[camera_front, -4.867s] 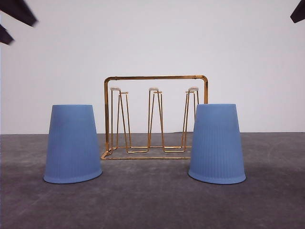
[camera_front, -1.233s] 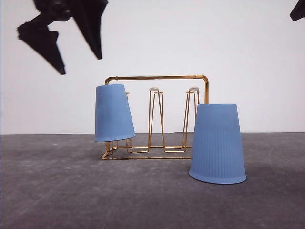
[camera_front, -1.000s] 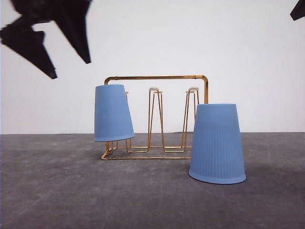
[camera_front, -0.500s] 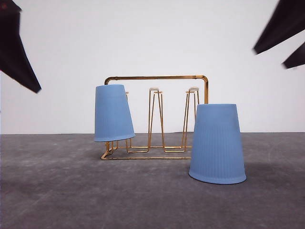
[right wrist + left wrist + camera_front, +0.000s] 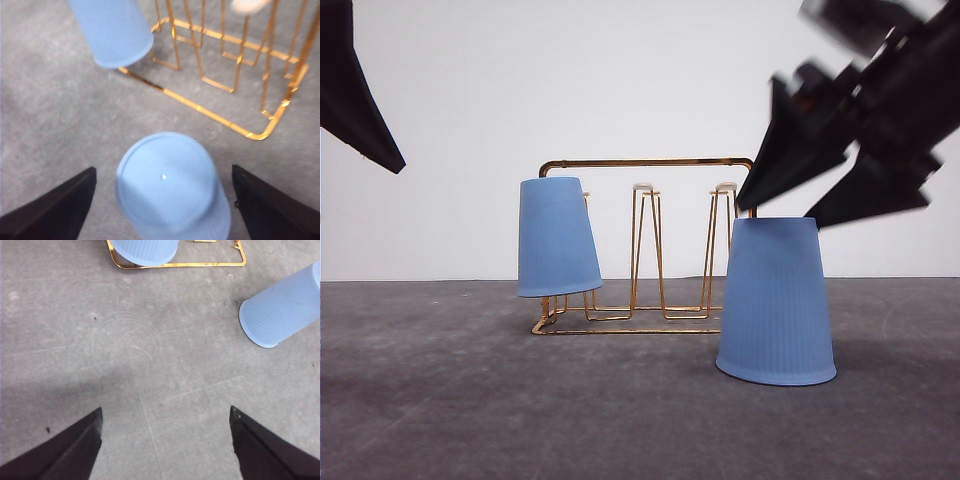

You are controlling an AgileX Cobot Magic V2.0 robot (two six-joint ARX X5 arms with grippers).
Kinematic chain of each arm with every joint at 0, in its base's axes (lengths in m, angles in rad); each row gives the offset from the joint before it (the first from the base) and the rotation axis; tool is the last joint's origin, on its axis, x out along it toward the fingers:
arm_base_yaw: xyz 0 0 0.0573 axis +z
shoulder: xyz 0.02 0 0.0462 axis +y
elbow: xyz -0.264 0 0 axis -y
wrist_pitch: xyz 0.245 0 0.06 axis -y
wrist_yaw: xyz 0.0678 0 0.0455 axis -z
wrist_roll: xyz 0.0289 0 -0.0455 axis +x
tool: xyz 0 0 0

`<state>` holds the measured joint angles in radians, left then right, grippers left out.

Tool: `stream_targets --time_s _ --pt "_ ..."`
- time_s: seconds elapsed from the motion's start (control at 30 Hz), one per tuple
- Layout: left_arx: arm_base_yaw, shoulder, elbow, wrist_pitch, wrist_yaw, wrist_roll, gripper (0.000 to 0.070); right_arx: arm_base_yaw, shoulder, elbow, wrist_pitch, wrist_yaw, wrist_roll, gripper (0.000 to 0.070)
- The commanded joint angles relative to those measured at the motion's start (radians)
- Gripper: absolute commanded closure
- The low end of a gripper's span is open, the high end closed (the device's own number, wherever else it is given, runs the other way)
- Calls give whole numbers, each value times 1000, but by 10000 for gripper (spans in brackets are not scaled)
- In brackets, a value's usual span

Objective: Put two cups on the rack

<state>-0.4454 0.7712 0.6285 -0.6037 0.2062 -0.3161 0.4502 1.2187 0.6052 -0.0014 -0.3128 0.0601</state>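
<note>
One light blue cup hangs upside down and slightly tilted on the left peg of the gold wire rack. The other cup stands upside down on the table, in front of the rack's right end. My right gripper is open just above this cup, its fingers spread wider than the cup's top. From the right wrist, the gripper straddles the cup's flat base, apart from it. My left gripper is open and holds nothing. One of its fingers shows at the upper left.
Grey table with a white wall behind. The rack's middle peg and right peg are bare. From the left wrist, the rack base, hung cup and standing cup lie ahead.
The left cup went from the table onto the rack's left peg. My left gripper let it go and drew back up and left. My right gripper came down over the standing cup.
</note>
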Motion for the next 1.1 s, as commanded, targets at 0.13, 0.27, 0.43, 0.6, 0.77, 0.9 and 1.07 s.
stream_targets --time_s 0.13,0.27,0.43,0.6,0.77,0.9,1.07 --pt "-2 5 6 6 -3 -7 239 24 133 10 55 40 11 148" --pt "-2 5 6 6 -4 -7 239 26 169 11 55 51 13 275" --pt "-2 5 6 6 -4 -7 239 21 132 66 -74 50 69 327" --pt "-2 5 6 6 -4 -7 239 17 120 264 -373 56 68 327" --pt "-2 5 6 6 -4 -7 239 17 120 459 -523 111 57 327" --pt "-2 6 6 7 -9 -6 239 16 122 571 -532 158 36 326" --pt "-2 6 6 7 -27 -6 239 7 138 621 -418 188 10 326"
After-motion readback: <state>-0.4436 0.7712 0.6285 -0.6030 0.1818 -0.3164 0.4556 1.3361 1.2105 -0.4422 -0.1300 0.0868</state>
